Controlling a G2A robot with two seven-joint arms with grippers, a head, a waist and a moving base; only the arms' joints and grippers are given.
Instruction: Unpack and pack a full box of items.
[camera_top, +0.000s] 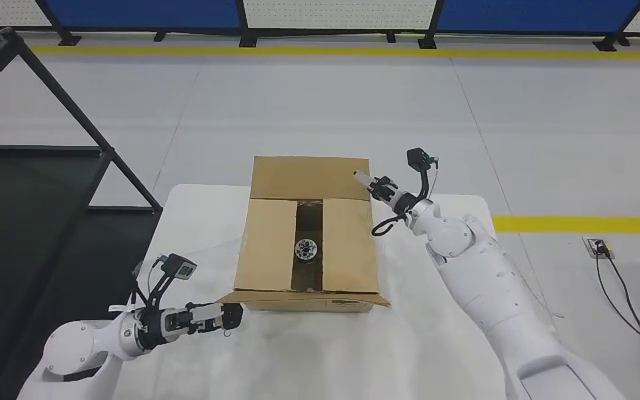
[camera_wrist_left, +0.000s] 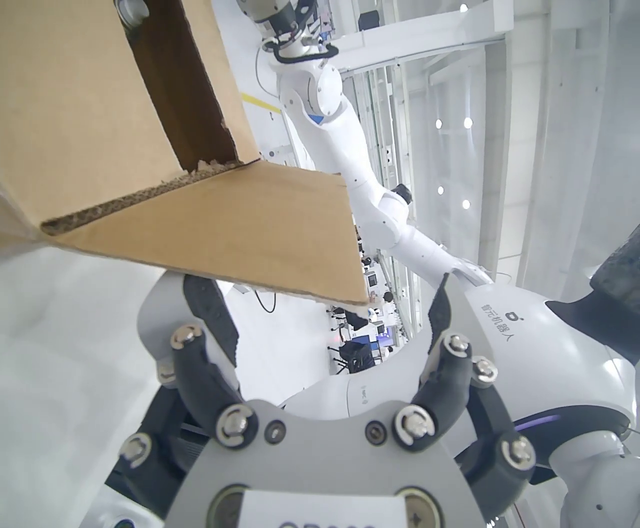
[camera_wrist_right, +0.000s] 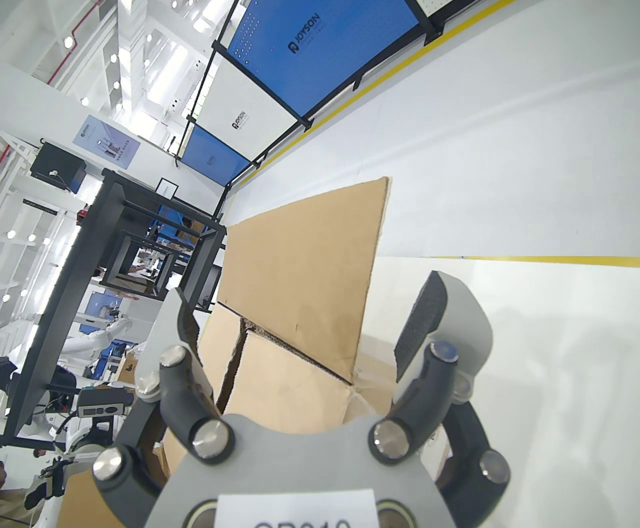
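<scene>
White table (camera_top: 200, 215) — cardboard box (camera_top: 270, 245) just ahead of left gripper (camera_top: 232, 316) and right gripper (camera_top: 361, 178), both spread wide, empty.

box (camera_top: 300, 292) top mostly blocked; left side flap (camera_top: 268, 245) and right side flap (camera_top: 350, 245) folded in, only narrow slot between them; round item (camera_top: 305, 248) sits in slot, tight squeeze for fingers; far flap (camera_top: 310, 177) raised, walls off back; near flap (camera_top: 345, 299) juts out toward front; left gripper (camera_top: 232, 316) spread wide by its corner, right gripper (camera_top: 360, 178) spread wide by far flap's edge; bare table (camera_top: 300, 350) in front and either side gives passing room
</scene>
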